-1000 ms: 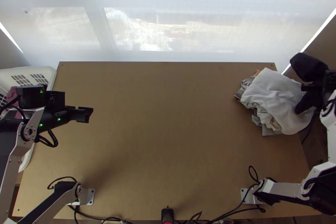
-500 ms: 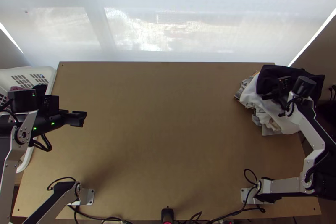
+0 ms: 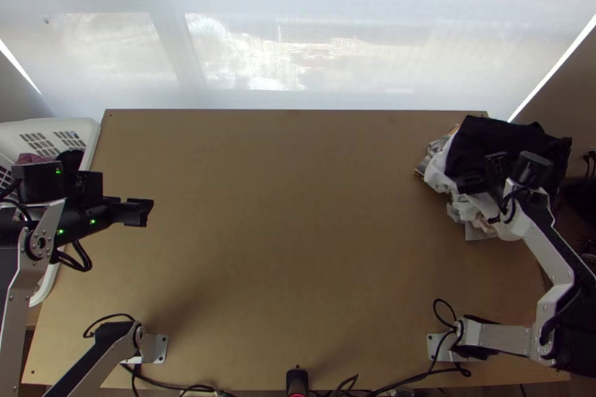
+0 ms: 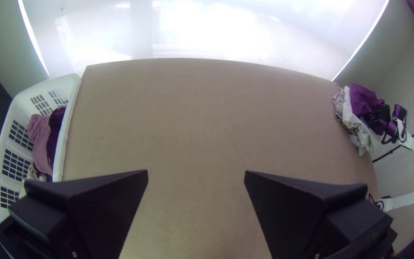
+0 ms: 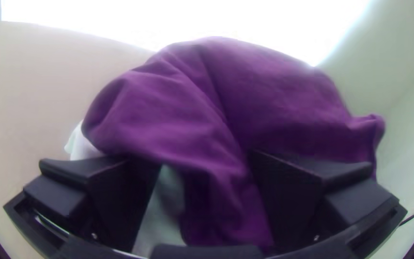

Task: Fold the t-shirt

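Purple t-shirt lies bunched on white cloth, desk's far right corner, presumably stacked aside. Right gripper: fingers apart at fabric, likely for release. Left gripper: fingers apart, near basket.

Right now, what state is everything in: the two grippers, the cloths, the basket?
Left gripper: open, nothing between its fingers.
Right gripper: open, part of the purple cloth between its fingers.
Purple cloth: bunched, on the white cloth.
White cloth: rumpled, partly covered.
Basket: upright, holding clothes.
Pink cloth: crumpled, in the basket.
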Robot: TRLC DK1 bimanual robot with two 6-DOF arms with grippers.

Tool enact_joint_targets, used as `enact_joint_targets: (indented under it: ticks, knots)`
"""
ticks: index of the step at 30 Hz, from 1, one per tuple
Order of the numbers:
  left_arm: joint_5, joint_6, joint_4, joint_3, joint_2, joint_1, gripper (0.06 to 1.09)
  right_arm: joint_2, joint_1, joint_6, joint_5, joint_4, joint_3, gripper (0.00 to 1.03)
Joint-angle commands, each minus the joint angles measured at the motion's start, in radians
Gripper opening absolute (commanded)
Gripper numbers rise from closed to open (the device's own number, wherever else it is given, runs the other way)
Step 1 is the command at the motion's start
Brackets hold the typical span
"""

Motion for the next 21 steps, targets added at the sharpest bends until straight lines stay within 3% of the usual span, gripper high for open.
enact_joint_targets:
  ticks: [1, 9, 21]
  knots:
    - [-0.001, -0.007, 0.006, -0.023, -0.017, 0.001, 1.04, -0.145, -0.033, 0.015, 0.004, -0.014, 0.021, 0.98]
    - [-0.001, -0.028, 0.011, -0.026, -0.017, -0.001, 1.04, -0.232, -0.03, 0.081, -0.009, -0.064, 0.17, 0.98]
    - [-0.002, -0.034, -0.006, -0.029, -0.046, 0.005, 1.04, -0.076, 0.008, 0.16, -0.01, -0.063, 0.34, 0.98]
